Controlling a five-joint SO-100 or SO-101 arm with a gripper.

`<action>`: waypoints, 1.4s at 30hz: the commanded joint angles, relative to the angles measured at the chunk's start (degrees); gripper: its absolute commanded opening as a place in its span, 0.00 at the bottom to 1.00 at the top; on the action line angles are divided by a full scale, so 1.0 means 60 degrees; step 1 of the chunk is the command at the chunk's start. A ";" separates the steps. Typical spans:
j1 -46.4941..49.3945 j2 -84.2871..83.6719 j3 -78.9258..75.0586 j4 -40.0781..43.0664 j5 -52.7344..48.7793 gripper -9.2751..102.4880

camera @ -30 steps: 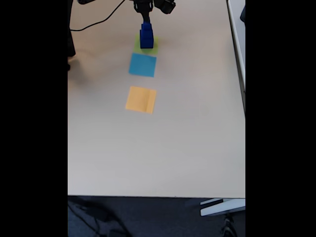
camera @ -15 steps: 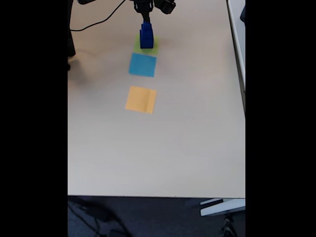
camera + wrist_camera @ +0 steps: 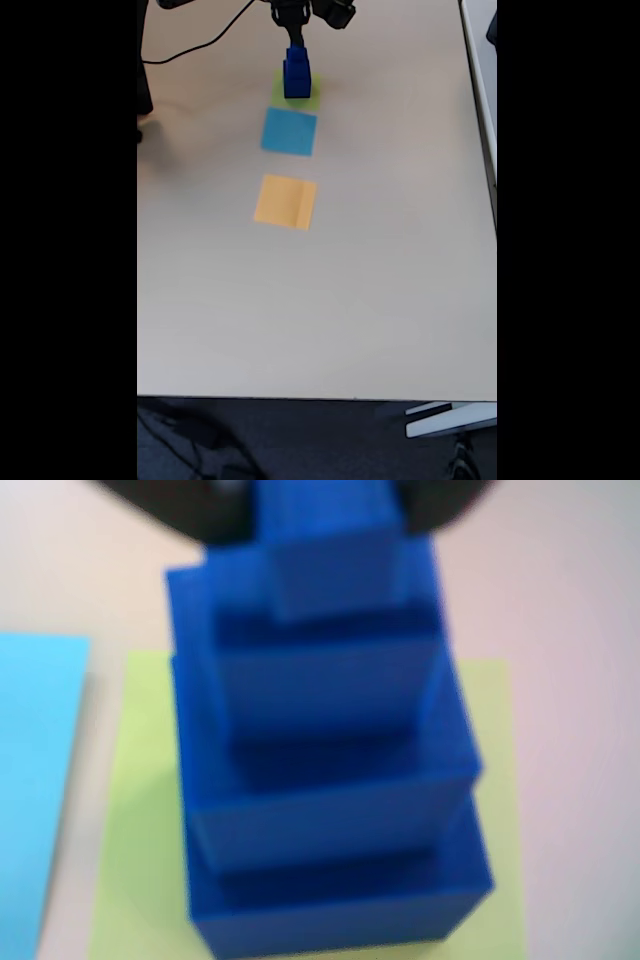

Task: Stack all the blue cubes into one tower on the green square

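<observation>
Several blue cubes (image 3: 330, 780) stand stacked as one tower, largest at the bottom, on the green square (image 3: 140, 810). In the fixed view the tower (image 3: 296, 75) rises from the green square (image 3: 311, 101) at the far end of the table. My gripper (image 3: 325, 520) comes in from the top edge of the wrist view. Its dark jaws sit against both sides of the smallest top cube (image 3: 325, 565). From the fixed view the gripper (image 3: 294, 42) hangs straight over the tower.
A light-blue square (image 3: 289, 131) lies just in front of the green one, and an orange square (image 3: 285, 201) lies nearer still. A black cable (image 3: 190, 48) runs across the far left. The table edge (image 3: 320, 398) is at the bottom.
</observation>
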 commanded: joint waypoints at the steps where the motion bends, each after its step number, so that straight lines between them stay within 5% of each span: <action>1: 0.0103 0.0410 0.0000 -0.0015 -0.0059 0.08; 42: 0.0161 0.0645 0.0103 -0.0205 -0.0542 0.17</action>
